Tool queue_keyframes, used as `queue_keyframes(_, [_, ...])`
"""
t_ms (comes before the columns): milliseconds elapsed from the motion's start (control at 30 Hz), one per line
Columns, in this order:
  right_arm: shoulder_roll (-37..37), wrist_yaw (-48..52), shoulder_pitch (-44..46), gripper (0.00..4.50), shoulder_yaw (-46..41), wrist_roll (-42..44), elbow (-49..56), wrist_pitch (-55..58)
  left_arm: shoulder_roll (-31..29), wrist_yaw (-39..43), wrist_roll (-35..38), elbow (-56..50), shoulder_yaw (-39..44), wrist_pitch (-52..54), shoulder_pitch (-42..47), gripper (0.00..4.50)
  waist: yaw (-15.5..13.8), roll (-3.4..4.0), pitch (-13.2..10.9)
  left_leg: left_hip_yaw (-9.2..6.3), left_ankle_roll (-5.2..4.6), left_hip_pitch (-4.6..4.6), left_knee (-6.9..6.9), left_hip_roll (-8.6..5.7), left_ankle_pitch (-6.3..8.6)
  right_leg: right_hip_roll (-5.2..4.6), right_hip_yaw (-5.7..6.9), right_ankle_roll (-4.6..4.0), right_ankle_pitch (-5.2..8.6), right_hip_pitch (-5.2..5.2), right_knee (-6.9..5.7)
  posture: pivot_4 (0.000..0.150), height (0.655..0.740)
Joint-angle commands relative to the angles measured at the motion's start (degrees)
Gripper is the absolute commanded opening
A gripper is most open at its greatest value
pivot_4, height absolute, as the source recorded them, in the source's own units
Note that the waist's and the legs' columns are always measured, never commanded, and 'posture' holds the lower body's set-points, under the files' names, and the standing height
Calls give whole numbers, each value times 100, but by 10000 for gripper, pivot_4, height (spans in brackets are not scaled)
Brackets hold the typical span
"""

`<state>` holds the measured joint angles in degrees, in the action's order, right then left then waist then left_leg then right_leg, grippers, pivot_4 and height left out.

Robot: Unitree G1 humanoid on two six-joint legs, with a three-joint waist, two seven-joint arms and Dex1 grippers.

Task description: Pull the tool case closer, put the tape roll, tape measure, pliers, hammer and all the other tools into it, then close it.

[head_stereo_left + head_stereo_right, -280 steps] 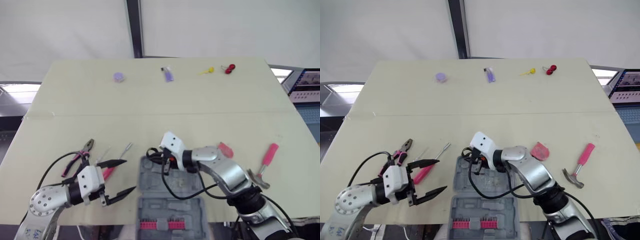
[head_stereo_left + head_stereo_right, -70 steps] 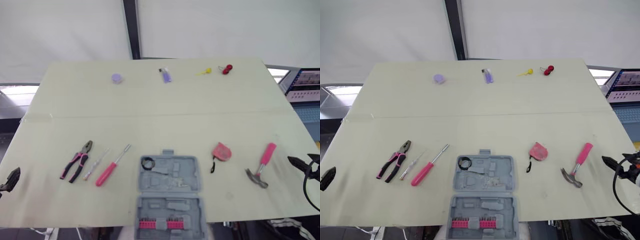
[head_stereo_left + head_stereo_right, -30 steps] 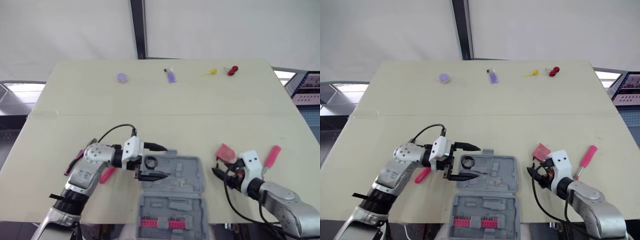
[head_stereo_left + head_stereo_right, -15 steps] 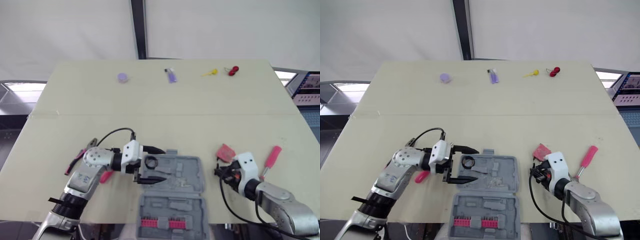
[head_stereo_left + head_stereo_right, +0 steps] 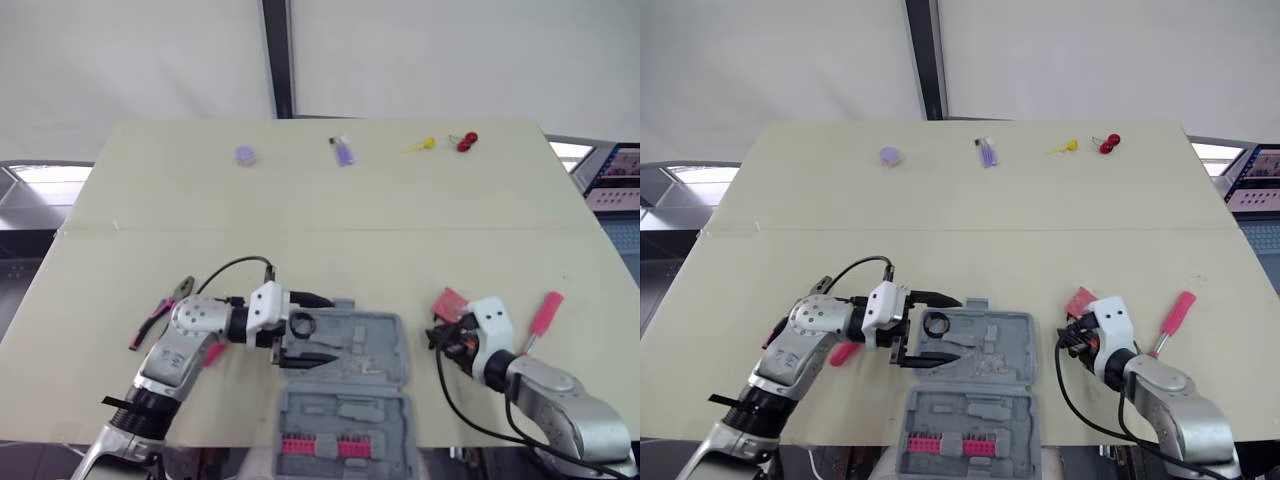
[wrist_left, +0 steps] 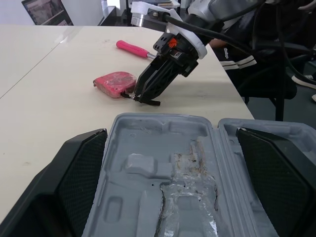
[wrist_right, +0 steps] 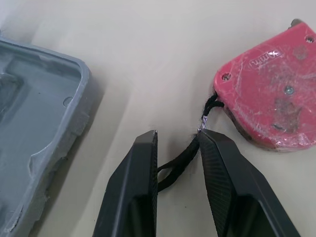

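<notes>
– Tool case (image 5: 392,340) in the head view?
– Open, lower centre of the table (image 5: 300,220). Left gripper (image 5: 330,328) is spread wide over its upper-left corner, around what looks like the tape roll (image 5: 298,323).
– Left wrist view?
– Case tray centre frame; tape measure (image 6: 114,82) upper left, right gripper (image 6: 144,97) just beside it.
– Right wrist view?
– Jaws narrowly parted, black cord (image 7: 178,167) lying in the gap. Tape measure upper right, case at the left edge.

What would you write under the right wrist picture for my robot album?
Right gripper, jaws open around the tape measure's black strap, beside the grey case.
</notes>
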<state>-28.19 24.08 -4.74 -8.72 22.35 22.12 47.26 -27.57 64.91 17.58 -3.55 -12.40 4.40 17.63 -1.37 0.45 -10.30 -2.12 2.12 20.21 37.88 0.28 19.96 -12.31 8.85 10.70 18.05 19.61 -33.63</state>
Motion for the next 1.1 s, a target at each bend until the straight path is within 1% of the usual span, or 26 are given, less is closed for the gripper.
queue_keyframes(33, [40,-77,63,13932,-7,-61,40,-119,21,-41,1,-194,-22,-40,-50,45000,2,0,0,0,0,0,0,0,0,0,0,0,0,1,0,1500,7400])
queue_keyframes(300, [27,-19,87,13932,-38,-19,163,-14,25,-89,24,-255,-19,-13,-105,45000,-3,0,0,0,0,0,0,0,0,0,0,0,0,0,0,1500,7400])
queue_keyframes(733, [109,-49,278,13932,152,-211,-290,-275,57,-118,25,-292,-29,-50,-81,45000,2,0,0,0,0,0,0,0,0,0,0,0,0,0,0,1500,7400])
queue_keyframes(933, [132,-113,317,13932,182,-342,-406,-358,227,-353,-45,-237,76,-307,-11,45000,0,0,0,0,0,-1,1,0,0,0,0,0,0,-1,-1,1500,7400])
queue_keyframes(1000, [121,-98,298,8436,177,-367,-426,-380,248,-389,-44,-213,89,-332,10,45000,3,0,0,0,0,-1,3,0,0,0,0,0,0,-2,-1,1500,7400])
queue_keyframes(1067, [111,-94,277,1633,152,-380,-431,-375,246,-400,-35,-200,79,-338,21,45000,4,0,0,0,0,-1,3,0,0,0,0,0,0,-1,-2,1500,7400])
queue_keyframes(1100, [104,-92,265,694,137,-377,-415,-360,245,-402,-30,-196,72,-338,27,45000,4,0,0,0,0,-1,3,0,0,0,0,0,0,0,-2,1500,7400])
